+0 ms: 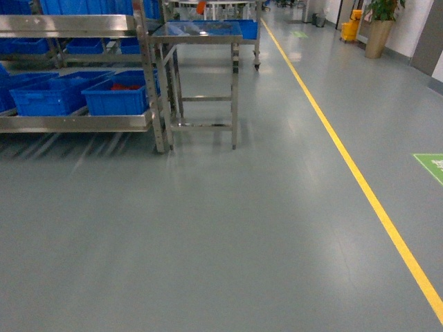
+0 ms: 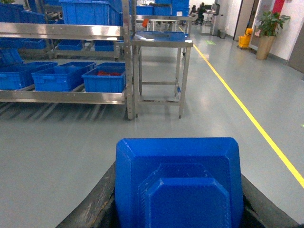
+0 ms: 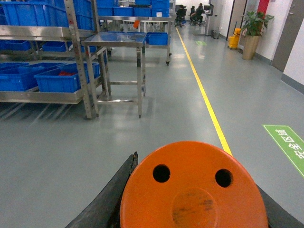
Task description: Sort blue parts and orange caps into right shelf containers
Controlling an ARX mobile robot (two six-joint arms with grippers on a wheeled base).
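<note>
In the left wrist view a bright-blue blocky part [image 2: 178,164] fills the bottom of the frame, and my left gripper [image 2: 178,194] is shut on it with black fingers [image 2: 97,202] at both sides. My right gripper [image 3: 194,199] is shut on an orange cap [image 3: 190,180], whose round end face with two holes points at the camera. Neither gripper shows in the head view. Large blue bins [image 1: 118,97] stand on the steel shelf [image 1: 76,123] far ahead on the left, also seen as bins [image 2: 104,78] and bins [image 3: 61,78].
The rightmost bin holds red pieces [image 1: 124,87]. A steel table [image 1: 201,34] with a blue tray on top stands right of the shelf. A yellow floor line [image 1: 346,159] runs along the right, and a green floor mark [image 1: 432,166] lies beyond it. A potted plant [image 1: 379,28] stands far back.
</note>
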